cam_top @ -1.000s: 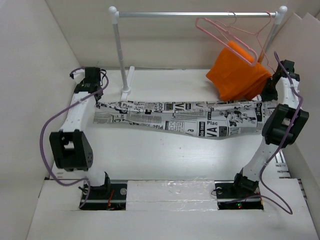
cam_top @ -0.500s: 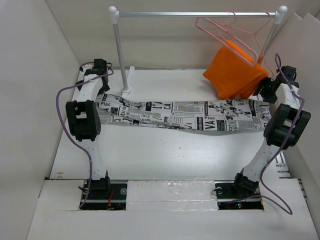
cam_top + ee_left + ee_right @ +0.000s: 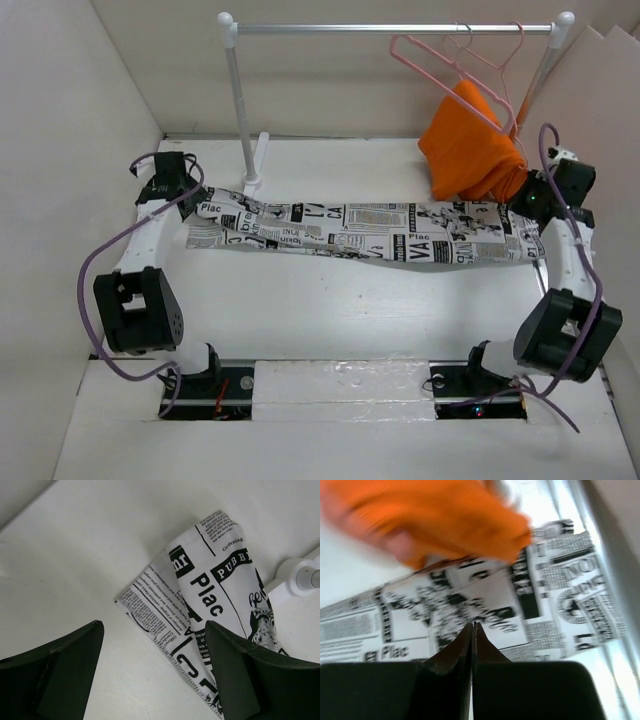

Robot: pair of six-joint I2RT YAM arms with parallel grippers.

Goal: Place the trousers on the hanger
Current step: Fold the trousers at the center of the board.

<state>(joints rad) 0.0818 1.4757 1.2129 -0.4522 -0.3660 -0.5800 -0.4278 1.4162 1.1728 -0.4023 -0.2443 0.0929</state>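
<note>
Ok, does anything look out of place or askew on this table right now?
The orange cloth hangs bunched and lopsided at the right end of the rail, beside the tilted pink hanger; which hanger carries it is unclear. The trousers lie stretched across the table, slightly rumpled mid-length, not on any hanger.

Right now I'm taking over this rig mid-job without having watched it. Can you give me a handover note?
Left gripper: open, holding nothing, over the left end of the trousers.
Right gripper: shut, empty, above the trousers' right end, beside the orange cloth.
Trousers: stretched out flat across the table.
Hanger: on the rail, back right, no trousers on it.
Done: trousers laid out.
Left: getting the trousers onto the hanger.
</note>
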